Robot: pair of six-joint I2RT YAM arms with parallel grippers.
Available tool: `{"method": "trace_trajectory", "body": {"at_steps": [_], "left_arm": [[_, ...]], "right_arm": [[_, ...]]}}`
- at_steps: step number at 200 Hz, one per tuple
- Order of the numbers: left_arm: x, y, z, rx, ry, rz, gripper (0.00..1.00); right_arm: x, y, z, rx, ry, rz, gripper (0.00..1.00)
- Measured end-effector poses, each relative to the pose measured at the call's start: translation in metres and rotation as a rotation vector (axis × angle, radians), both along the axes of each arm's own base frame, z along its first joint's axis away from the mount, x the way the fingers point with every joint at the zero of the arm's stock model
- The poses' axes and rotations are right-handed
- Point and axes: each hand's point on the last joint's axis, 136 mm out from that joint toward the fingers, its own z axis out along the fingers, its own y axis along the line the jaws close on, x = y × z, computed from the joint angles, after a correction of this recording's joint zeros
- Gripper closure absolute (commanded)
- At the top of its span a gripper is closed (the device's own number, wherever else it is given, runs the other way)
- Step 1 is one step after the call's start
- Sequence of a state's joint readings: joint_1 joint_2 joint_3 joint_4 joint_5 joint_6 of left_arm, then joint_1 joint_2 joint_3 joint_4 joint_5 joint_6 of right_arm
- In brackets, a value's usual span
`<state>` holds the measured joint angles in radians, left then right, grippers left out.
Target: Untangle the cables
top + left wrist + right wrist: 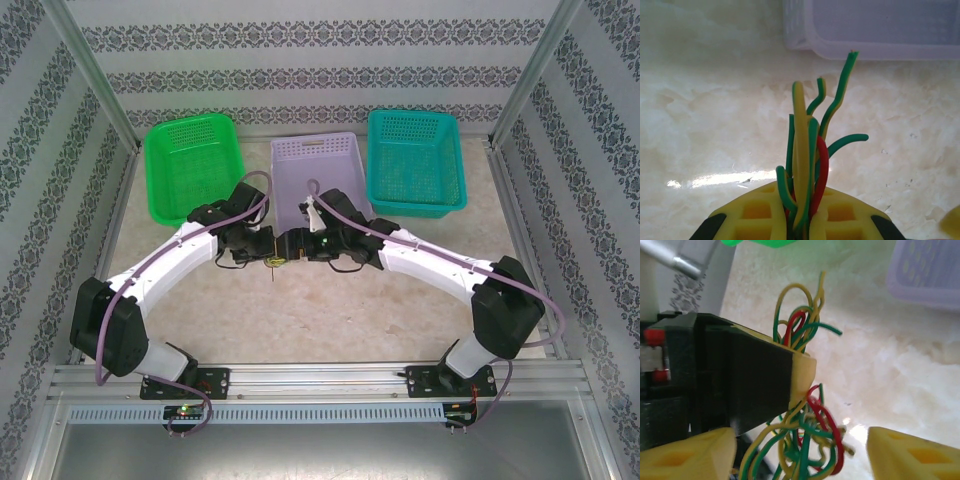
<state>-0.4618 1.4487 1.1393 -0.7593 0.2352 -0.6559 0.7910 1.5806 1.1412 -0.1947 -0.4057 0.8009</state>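
Cables clamped in left gripper, right gripper spread wide around them

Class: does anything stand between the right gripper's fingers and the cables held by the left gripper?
Nothing visible does. The cables hang from the shut left gripper straight into the gap between the open fingers of the right gripper.

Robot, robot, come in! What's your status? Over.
Left gripper shut on cables. Right gripper open, tangle between its fingers. Lilac basket beyond, not touching.
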Motion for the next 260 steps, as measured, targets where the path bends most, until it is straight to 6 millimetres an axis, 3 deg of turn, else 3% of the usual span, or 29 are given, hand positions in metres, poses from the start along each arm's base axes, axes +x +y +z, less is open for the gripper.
{"method": "trace_trajectory", "body": {"at_steps": [37, 70, 79, 104, 137, 161, 183, 191, 204, 214, 223, 237, 255, 260], "left_arm": [[0.002, -0.006, 0.003, -0.028, -0.002, 0.029, 1.0], [0.003, -0.012, 0.007, -0.068, 0.004, 0.057, 1.0], [0.006, -0.014, 0.01, -0.077, -0.008, 0.065, 1.0], [0.015, -0.022, 0.031, -0.121, -0.101, 0.075, 1.0], [0.015, -0.041, 0.084, -0.231, -0.371, 0.027, 1.0], [0.0, -0.041, 0.087, -0.279, -0.466, 0.002, 1.0], [0.0, -0.045, 0.088, -0.298, -0.467, -0.012, 1.0], [0.002, -0.049, 0.093, -0.297, -0.463, -0.023, 1.0], [0.009, -0.057, 0.112, -0.31, -0.463, -0.03, 1.0], [0.017, -0.065, 0.135, -0.335, -0.474, -0.037, 1.0], [0.022, -0.07, 0.152, -0.356, -0.48, -0.043, 1.0], [0.026, -0.077, 0.166, -0.364, -0.459, -0.058, 1.0], [0.023, -0.079, 0.161, -0.339, -0.359, -0.077, 1.0], [0.023, -0.08, 0.159, -0.329, -0.329, -0.081, 1.0]], "right_arm": [[0.001, 0.0, -0.006, 0.054, 0.111, -0.1, 0.54], [0.005, -0.013, -0.009, 0.085, 0.186, -0.225, 0.93], [0.009, -0.019, -0.01, 0.099, 0.228, -0.272, 1.0], [0.018, -0.033, 0.001, 0.174, 0.349, -0.391, 1.0], [0.015, -0.056, 0.017, 0.416, 0.622, -0.532, 1.0], [0.001, -0.056, 0.013, 0.497, 0.786, -0.527, 1.0], [0.002, -0.061, 0.016, 0.511, 0.82, -0.521, 0.61], [0.012, -0.069, 0.021, 0.501, 0.77, -0.531, 0.5], [0.037, -0.093, 0.027, 0.439, 0.63, -0.586, 0.42], [0.057, -0.117, 0.039, 0.334, 0.422, -0.62, 0.38], [0.063, -0.129, 0.055, 0.233, 0.233, -0.611, 0.35], [0.048, -0.131, 0.091, 0.07, -0.141, -0.499, 0.33], [0.01, -0.138, 0.13, -0.089, -0.615, -0.307, 0.26], [0.001, -0.14, 0.132, -0.126, -0.707, -0.26, 0.23]]}}
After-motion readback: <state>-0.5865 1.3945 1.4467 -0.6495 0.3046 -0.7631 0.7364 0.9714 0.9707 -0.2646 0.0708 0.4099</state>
